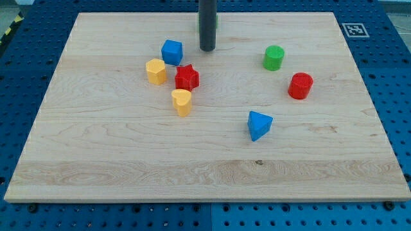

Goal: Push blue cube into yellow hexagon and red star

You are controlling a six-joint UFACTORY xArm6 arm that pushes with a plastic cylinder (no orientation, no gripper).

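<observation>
- My tip point(207, 49): lower end of a straight dark rod, nothing to open or close. It stands free on the board, touching no block, just to the view's right of the blue cube and level with its top edge.
- Blue cube point(172, 52): in the upper-left-centre of the wooden board point(128, 160), just above the gap between the yellow hexagon and the red star. It looks very close to both, and contact cannot be confirmed.
- Handling, judged: a small rigid block, probably light, sliding easily on smooth wood. It cannot be held, only pushed. The best contact is its upper-right face, centred, since an off-centre push would likely spin it.
- Orientation: compact, with no clear long axis. It sits slightly turned, one corner toward the view's bottom.
- Yellow hexagon point(156, 70): below-left of the cube.
- Red star point(187, 77): below-right of the cube, just beside the hexagon.
- Other stock: yellow block point(182, 101) of unclear shape below the star; green cylinder point(274, 58) and red cylinder point(300, 85) at the view's right; blue wedge-like block point(259, 124) right of centre. A green item behind the rod is mostly hidden.
</observation>
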